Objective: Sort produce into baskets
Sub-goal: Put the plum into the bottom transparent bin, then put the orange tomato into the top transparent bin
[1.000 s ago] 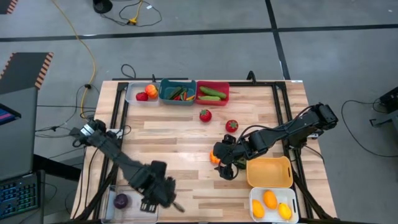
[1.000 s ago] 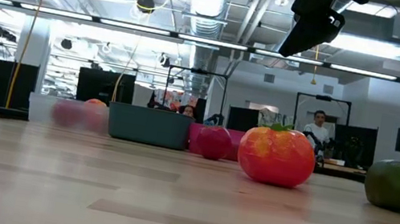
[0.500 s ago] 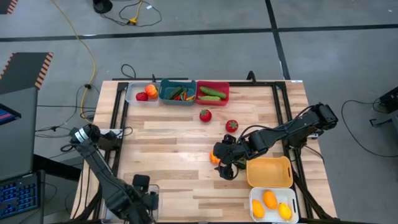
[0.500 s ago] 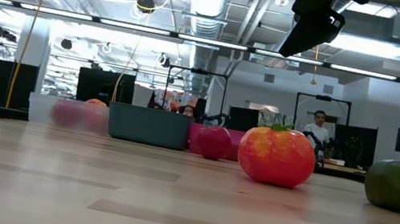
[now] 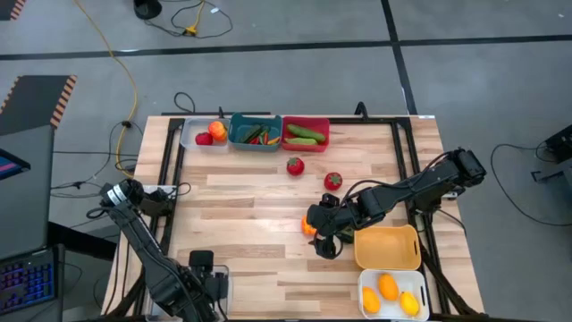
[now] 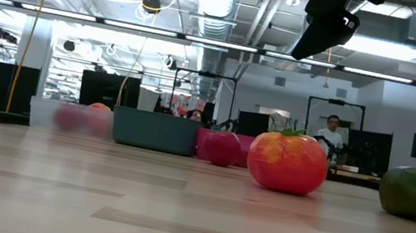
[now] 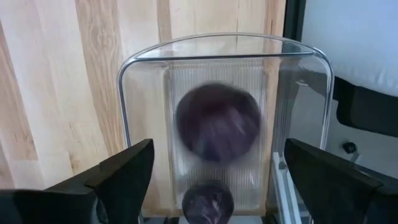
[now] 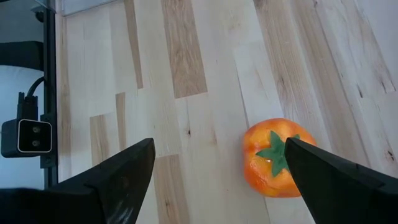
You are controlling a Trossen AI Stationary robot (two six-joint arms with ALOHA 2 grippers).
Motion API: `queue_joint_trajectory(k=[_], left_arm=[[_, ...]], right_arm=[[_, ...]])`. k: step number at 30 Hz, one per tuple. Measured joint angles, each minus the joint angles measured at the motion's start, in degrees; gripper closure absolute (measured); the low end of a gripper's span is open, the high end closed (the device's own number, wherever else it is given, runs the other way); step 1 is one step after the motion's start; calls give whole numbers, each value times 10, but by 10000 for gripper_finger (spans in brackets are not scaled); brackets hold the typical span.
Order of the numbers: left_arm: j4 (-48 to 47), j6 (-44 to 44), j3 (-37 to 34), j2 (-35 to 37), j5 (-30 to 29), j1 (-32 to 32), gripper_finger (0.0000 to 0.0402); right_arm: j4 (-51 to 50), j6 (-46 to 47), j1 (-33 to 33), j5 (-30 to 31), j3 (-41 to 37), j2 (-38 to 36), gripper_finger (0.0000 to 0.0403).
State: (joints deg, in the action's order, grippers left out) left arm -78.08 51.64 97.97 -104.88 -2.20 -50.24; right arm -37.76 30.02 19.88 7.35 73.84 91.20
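High view first: at the near left corner of the table [image 5: 241, 201] we see the left gripper [image 5: 204, 288], high over the clear basket [image 7: 224, 56]. In the left wrist view its fingers [image 7: 118, 177] stand wide apart and hold nothing, and between them a purple piece [image 7: 217, 121], large and blurred, is falling into the clear basket, which holds one smaller at the basket's nearer end.

Along the far edge, toward the left, three baskets stand in a row and touch each other: a pale grey basket [image 5: 191, 136] with a red and an orange-red fruit [image 5: 216, 131], a teal basket [image 5: 239, 138] with small red, orange and green pieces, and a red basket [image 5: 320, 141] with two green oblong vegetables [image 5: 302, 133].

Near the middle of the table two red tomatoes [image 5: 295, 165] lie apart from each other on the bare wood.

More to the right, the right gripper [image 5: 323, 234] is well above an orange tomato [image 8: 273, 158] with a green stem. In the right wrist view its fingers [image 8: 329, 180] are spread wide, and the orange tomato lies beside one finger. We cannot tell if they touch. A dark green fruit [image 6: 414, 192] lies just beside the orange-yellow basket [image 5: 387, 248], which stands near the right edge. At the near right corner a white basket [image 5: 368, 284] holds three yellow-orange fruits [image 5: 388, 286].
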Motion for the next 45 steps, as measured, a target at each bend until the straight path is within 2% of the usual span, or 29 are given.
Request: queue_joint_trajectory(k=[5,9,14,19,24,28,31,36,39,42,45], left_arm=[[0,-5,0,0,0,0,31],[0,-61,0,0,-1,5,25],[-21,-158,0,12,-68,27,24],[-50,-282,0,58,-122,99,24],[-6,-469,0,109,-122,214,24],[48,-600,0,138,-80,327,24],[79,-664,0,151,-29,413,24],[110,-742,0,158,42,537,24],[129,-776,0,156,108,601,24],[146,-802,0,148,169,653,24],[162,-819,0,138,196,686,24]], right_arm=[[0,0,0,0,0,0,18],[0,0,0,-1,0,0,18],[0,0,0,0,0,0,18],[0,0,-4,-1,0,0,18],[-10,0,-15,0,0,0,18],[-22,0,-29,0,0,0,18],[-27,0,-43,0,0,0,18],[-27,-49,-66,0,0,0,18],[-27,-78,-81,1,0,0,18],[-27,-79,-95,1,0,0,18],[-29,-80,-109,1,0,0,18]])
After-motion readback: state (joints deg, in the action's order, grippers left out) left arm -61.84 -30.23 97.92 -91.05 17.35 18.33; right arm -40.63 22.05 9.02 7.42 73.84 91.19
